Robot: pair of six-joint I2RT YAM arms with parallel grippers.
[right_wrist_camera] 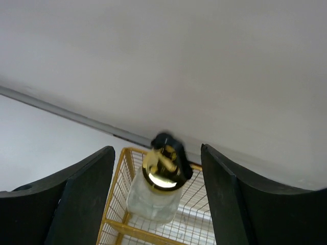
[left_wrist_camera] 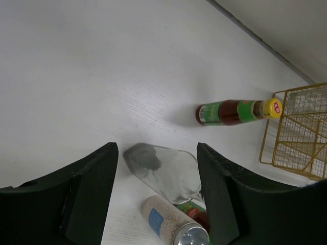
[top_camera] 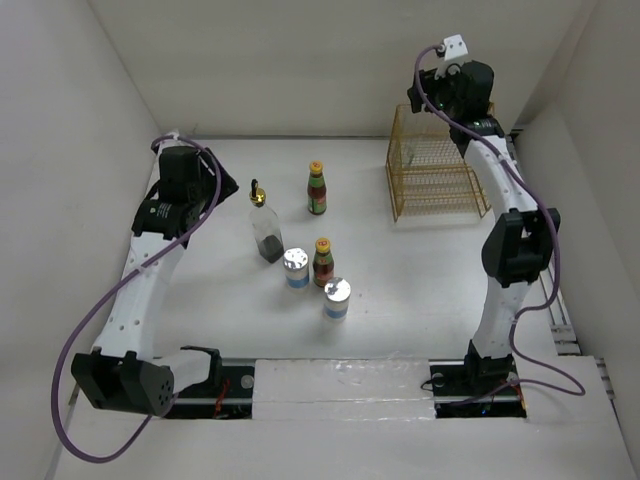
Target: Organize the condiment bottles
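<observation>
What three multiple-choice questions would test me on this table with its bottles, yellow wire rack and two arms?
1. Where on the white table does the yellow wire rack stand? A near left; B centre; C far right.
2. How many bottles stand outside the rack? A three; B five; C seven.
3. The left gripper is: A open; B shut on a jar; C unseen.
Answers: 1 C, overhead view shows it there. 2 B: one gold-topped clear glass bottle, two red-brown sauce bottles, two white silver-lidded jars. 3 A: its black fingers stand apart, holding nothing.
</observation>
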